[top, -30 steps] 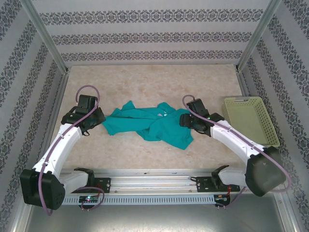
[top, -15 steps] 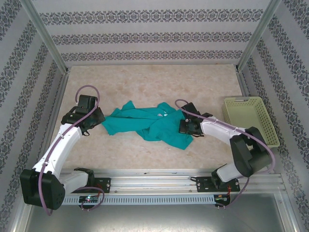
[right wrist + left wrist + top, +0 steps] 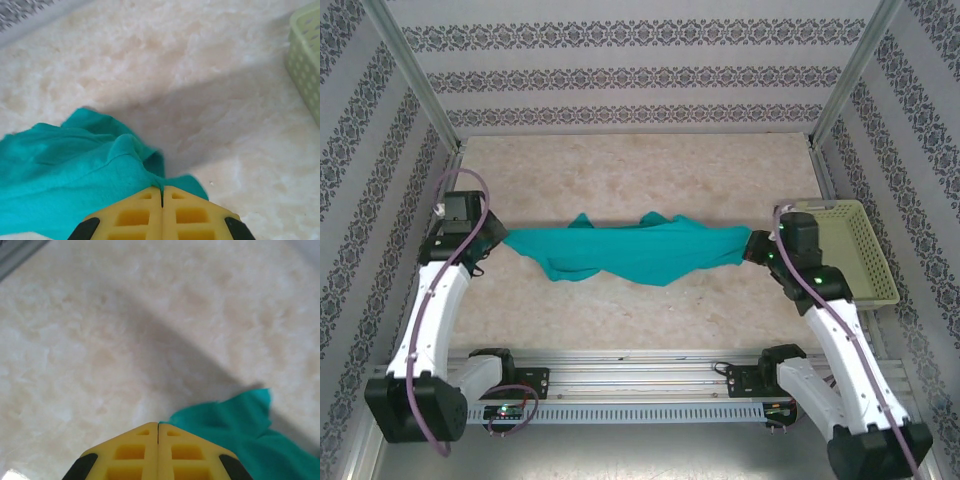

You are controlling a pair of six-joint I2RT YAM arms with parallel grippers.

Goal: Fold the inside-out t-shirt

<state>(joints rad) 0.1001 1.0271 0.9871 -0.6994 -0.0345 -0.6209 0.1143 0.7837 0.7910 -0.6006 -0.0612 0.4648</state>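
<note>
**A:** Status on the t-shirt (image 3: 620, 255)?

**B:** Got it at both ends. My left fingers (image 3: 498, 240) are pressed tight together on its left tip. My right fingers (image 3: 754, 246) are the same on the right tip. No gap btw the yellow pads in either wrist view, and there's teal cloth pinched right at the seam.

**A:** Which way's it run?

**B:** Long axis goes straight L–R across the surface (image 3: 640, 170), approx parallel to the near edge. It's pulled out into a narrow band btw my two arms. Top edge is nearly straight w/ two small peaks, and the bottom edge sags towards me in the middle.

**A:** Where exactly?

**B:** Mid-depth, roughly centred. The right end is near the pale green basket (image 3: 840, 250) but apart from it.

**A:** Is it resting on the surface?

**B:** Can't tell for the sagging middle.
</note>
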